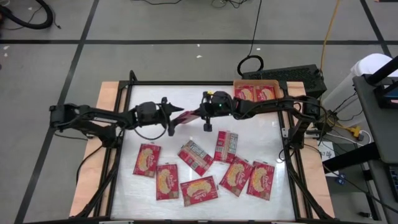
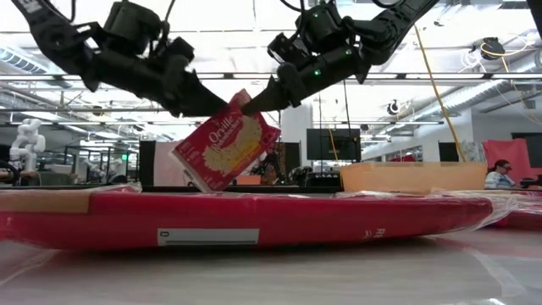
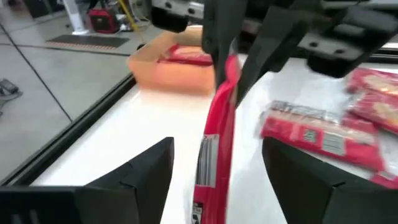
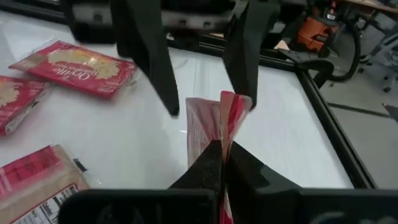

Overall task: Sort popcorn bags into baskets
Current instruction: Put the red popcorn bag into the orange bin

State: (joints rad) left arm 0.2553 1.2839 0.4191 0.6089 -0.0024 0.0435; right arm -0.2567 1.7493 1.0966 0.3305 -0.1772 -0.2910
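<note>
A red popcorn bag (image 2: 227, 140) hangs in the air over the middle of the table, between my two grippers. My right gripper (image 2: 248, 108) reaches in from the table's right and is shut on it. My left gripper (image 3: 217, 149) reaches in from the left and is open, one finger on each side of the bag's other end; I see no touch. Several more popcorn bags (image 1: 199, 190) lie flat on the near half of the table. The orange basket (image 1: 272, 83) stands at the far right with two bags (image 1: 249, 93) in it. My right gripper pinches the bag's upper corner (image 2: 254, 114) on its right-hand end between its two fingers, as the right wrist view shows edge-on (image 4: 224, 124). The fingers come from the table's right, slanting slightly down. The bag hangs tilted below them, clear of the table.
A black frame (image 1: 186, 82) runs round the white table top. Bags (image 1: 226, 146) lie scattered under and in front of both arms. One bag (image 2: 254, 219) lies right before the low camera. Cables and a black box (image 1: 292, 74) sit beyond the far right corner.
</note>
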